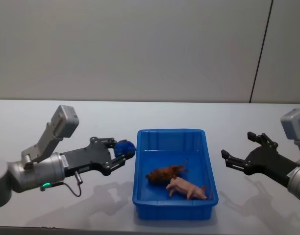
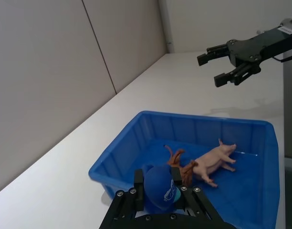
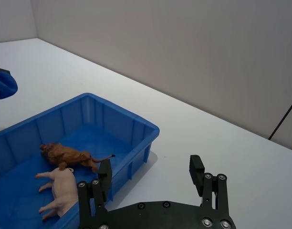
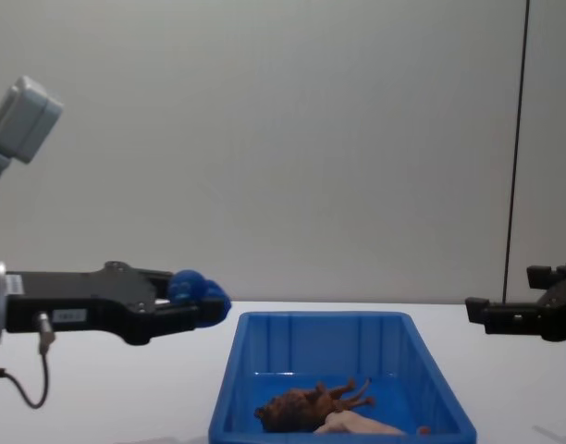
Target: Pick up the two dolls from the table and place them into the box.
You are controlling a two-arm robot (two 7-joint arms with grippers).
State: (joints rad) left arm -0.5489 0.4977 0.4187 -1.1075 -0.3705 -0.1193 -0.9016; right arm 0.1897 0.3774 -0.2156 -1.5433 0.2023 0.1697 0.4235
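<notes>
Left tool (image 1: pixel 121 152) hovers just left of the box (image 1: pixel 140 169), clamped on a small round blue toy (image 1: pixel 125 147). To finish well, I'd carry it over the rim before letting go. Inside the box lie both dolls, side by side: the brown lion (image 1: pixel 164 173) and, nearer, the pale pig (image 1: pixel 187 188), long axes running left-right. Right tool (image 1: pixel 238 156) hangs right of the box, fingers apart, above the counter (image 1: pixel 248 215).

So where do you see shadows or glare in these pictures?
Head view: soft grey shadows on the table under the left gripper and right gripper. Left wrist view: a faint shadow beyond the box. No strong glare anywhere; lighting is even.
</notes>
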